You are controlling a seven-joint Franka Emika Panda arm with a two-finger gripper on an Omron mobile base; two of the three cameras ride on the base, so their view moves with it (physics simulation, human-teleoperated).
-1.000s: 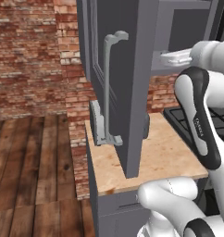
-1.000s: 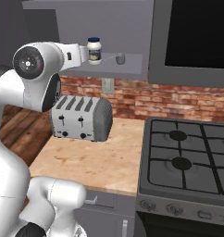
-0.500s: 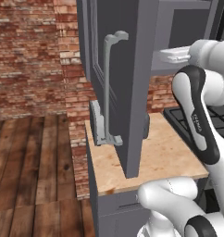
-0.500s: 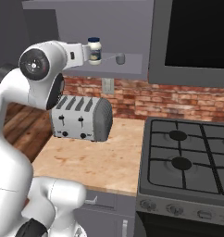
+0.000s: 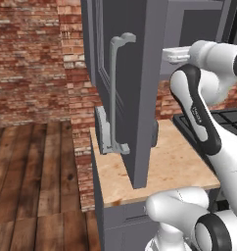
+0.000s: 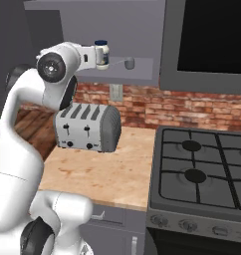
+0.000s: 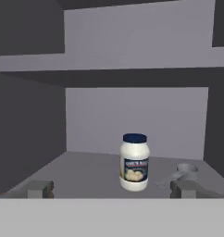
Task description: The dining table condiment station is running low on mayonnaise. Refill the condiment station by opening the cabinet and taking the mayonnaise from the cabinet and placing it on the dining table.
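Reaching deeper since a second ago, the arm carries its hand [image 7: 112, 190] into the cabinet [image 5: 135, 73], door swung wide over the bench [image 6: 107, 169] and toaster [image 6: 87, 128]. Fingers spread wide, gripping nothing, it faces the mayonnaise [image 7: 134, 162] upright on the shelf beside a measuring cup [image 7: 185, 172], evidently lining up a grasp.

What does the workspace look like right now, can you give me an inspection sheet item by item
Surface: wooden counter, toaster on it.
Job's things: cabinet door swung open; mayonnaise jar upright on the lower shelf, lid on.
Clutter: grey measuring cup on the shelf beside the jar, apart from it.
Gripper: gripper open, level with the shelf, fingertips short of the jar, holding nothing.
Cables: nothing seen.
Surroundings: brick wall, wood floor, gas stove, dark panel above it.
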